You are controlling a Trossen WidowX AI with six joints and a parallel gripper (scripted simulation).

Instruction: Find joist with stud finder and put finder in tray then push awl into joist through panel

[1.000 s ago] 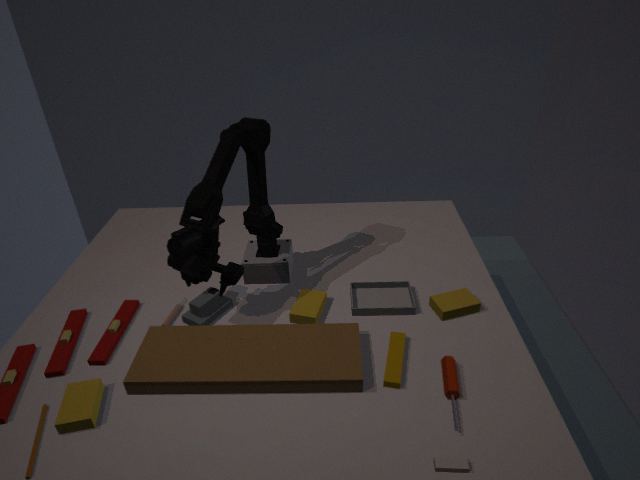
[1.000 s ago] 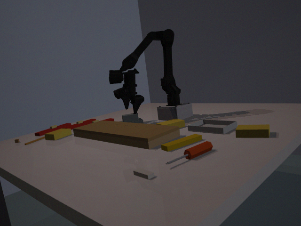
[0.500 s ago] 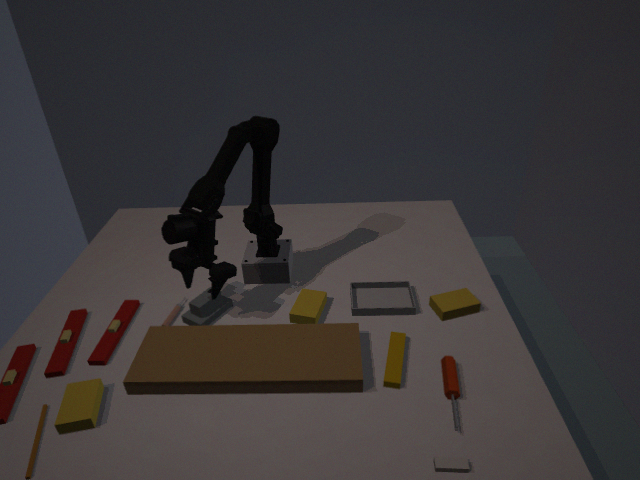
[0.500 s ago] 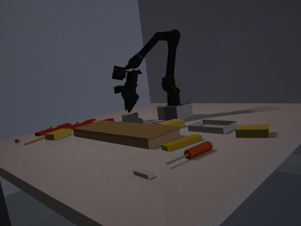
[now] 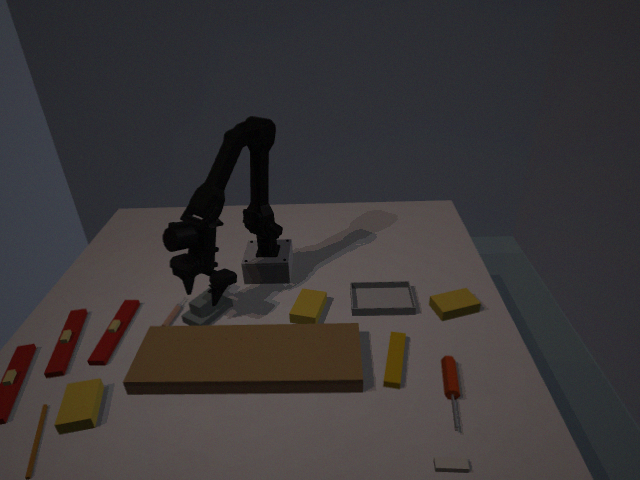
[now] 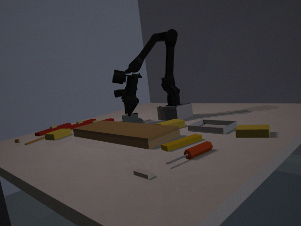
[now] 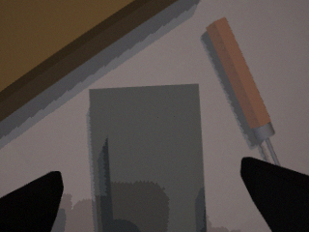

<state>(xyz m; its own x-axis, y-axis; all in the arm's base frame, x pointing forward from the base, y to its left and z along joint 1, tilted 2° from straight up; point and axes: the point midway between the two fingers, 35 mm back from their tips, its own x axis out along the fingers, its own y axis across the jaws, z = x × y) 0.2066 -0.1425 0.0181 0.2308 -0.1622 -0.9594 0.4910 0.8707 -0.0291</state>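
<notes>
The grey stud finder (image 5: 205, 310) (image 6: 130, 118) (image 7: 145, 111) lies on the table behind the left part of the floor panel (image 5: 250, 358) (image 6: 126, 130) (image 7: 48, 34). My gripper (image 5: 202, 298) (image 6: 128, 114) (image 7: 154, 173) is open and empty, just above the stud finder, with one fingertip to each side of it in the wrist view. A tool with a pale orange handle (image 5: 172, 314) (image 7: 238, 74), a metal collar and a thin shaft, apparently the awl, lies beside the stud finder. The grey tray (image 5: 382, 311) (image 6: 206, 128) stands empty behind the panel's right end. No hole shows clearly in the panel.
A red-orange handled tool (image 5: 450, 377) (image 6: 199, 150) and a yellow bar (image 5: 395, 359) (image 6: 182, 142) lie right of the panel. One yellow block (image 5: 309, 304) is between stud finder and tray. Red bars (image 5: 114, 330), another yellow block (image 5: 80, 405) and a thin stick (image 5: 36, 441) are left.
</notes>
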